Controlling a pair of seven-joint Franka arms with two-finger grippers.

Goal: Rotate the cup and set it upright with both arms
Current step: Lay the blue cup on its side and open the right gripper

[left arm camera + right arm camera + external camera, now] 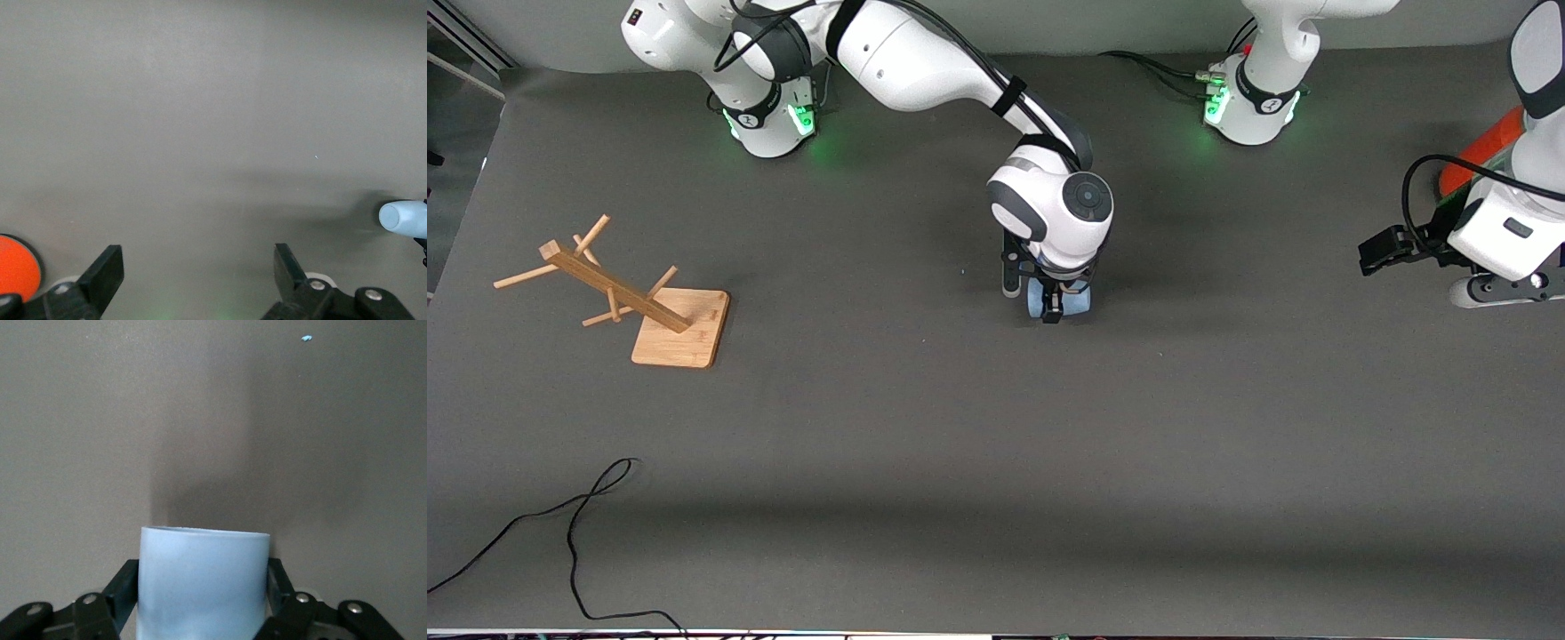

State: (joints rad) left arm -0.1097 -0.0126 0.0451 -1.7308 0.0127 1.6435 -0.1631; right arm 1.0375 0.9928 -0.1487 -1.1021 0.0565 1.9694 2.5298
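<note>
The pale blue cup (1078, 300) is at the middle of the table, with its side turned toward the front camera. My right gripper (1054, 307) comes down on it from above. In the right wrist view the right gripper (203, 572) is shut on the cup (203, 587), one black finger pressed to each side of its wall. I cannot tell whether the cup touches the table. My left gripper (1378, 252) waits at the left arm's end of the table, apart from the cup. In the left wrist view the left gripper (197, 259) is open and holds nothing, and the cup (404, 217) shows small in the distance.
An orange-red can (1481, 149) stands beside the left arm, and the can (16, 267) shows by the left finger too. A wooden peg rack (615, 289) on a square base stands toward the right arm's end. A black cable (574, 524) lies near the front edge.
</note>
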